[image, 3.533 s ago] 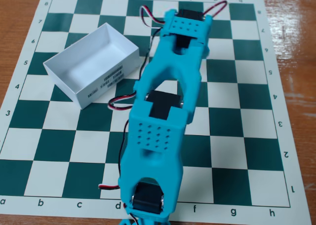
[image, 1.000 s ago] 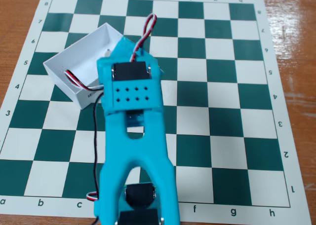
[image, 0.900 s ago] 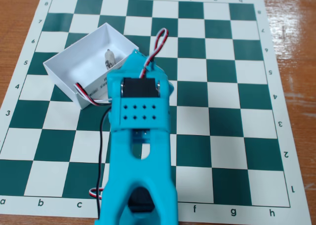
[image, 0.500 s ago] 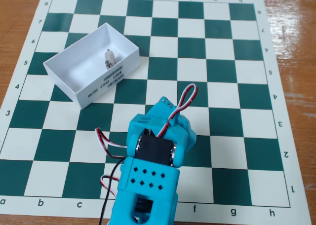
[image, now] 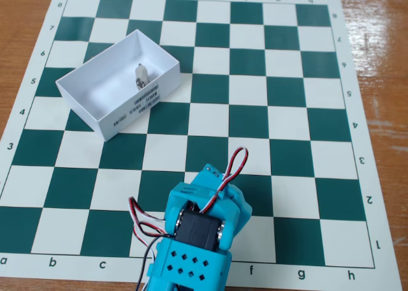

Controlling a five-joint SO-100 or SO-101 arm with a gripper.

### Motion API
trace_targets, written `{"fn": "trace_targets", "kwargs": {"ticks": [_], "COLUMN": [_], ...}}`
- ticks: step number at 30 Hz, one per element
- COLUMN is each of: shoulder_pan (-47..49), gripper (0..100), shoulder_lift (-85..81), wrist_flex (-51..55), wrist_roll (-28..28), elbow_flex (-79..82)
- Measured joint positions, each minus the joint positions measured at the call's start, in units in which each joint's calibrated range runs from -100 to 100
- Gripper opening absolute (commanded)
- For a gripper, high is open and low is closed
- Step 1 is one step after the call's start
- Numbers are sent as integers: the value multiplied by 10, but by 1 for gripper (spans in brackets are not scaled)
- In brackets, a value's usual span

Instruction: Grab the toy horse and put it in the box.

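Observation:
The toy horse [image: 141, 75], small and white-grey with dark marks, stands inside the white box [image: 112, 123], near the box's right wall. The box lies on the upper left part of the chessboard, with barcode labels on its near long side. My cyan arm [image: 197, 240] is folded at the bottom middle of the fixed view, well away from the box. My gripper [image: 213, 178] is at the arm's upper end, seen from behind. Its fingers are hidden by the arm's body, and it holds nothing that I can see.
A green and white chessboard mat [image: 255, 112] covers most of a wooden table [image: 382, 61]. Red, white and black servo wires [image: 234, 163] loop above the arm.

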State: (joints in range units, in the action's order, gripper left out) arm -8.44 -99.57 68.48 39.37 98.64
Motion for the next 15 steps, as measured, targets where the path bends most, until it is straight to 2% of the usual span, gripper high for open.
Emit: {"fn": "trace_targets", "kwargs": {"ticks": [8, 15], "shoulder_pan": [25, 48], "gripper": [0, 0], "shoulder_lift": [1, 1], "wrist_flex": [53, 56], "wrist_roll": [-1, -14], "elbow_flex": [10, 10]}}
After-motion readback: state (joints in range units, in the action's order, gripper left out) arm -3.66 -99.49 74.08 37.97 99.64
